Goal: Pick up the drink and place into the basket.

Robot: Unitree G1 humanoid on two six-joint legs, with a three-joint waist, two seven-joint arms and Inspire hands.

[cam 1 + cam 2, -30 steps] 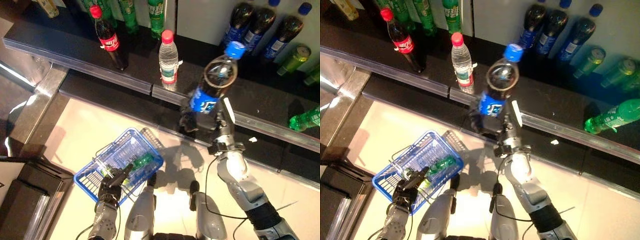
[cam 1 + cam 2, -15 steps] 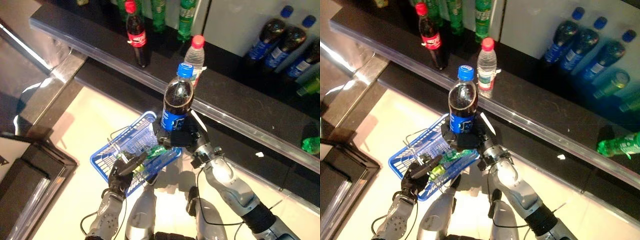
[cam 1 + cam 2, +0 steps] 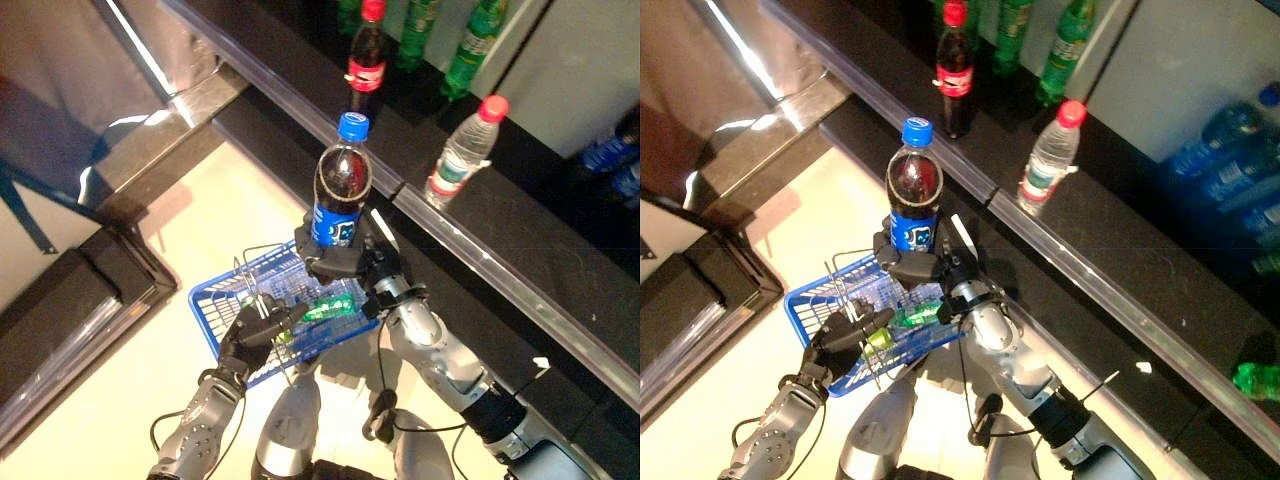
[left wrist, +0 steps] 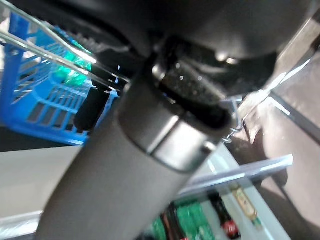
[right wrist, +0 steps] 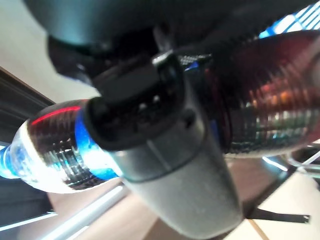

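Left eye view: a dark cola bottle point(image 3: 338, 195) with a blue cap is held upright above the blue wire basket point(image 3: 222, 310), the right hand point(image 3: 350, 262) fingers wrapped round its lower body. The basket handle is gripped by the left hand point(image 3: 252, 332). Full, smooth plastic; likely heavy, slippery.

Cola bottle point(image 3: 337, 195) carried from shelf to above basket point(image 3: 222, 315).

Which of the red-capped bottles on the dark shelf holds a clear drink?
The clear plastic bottle with the red cap, standing farther right on the black shelf; the other red-capped bottle holds dark cola.
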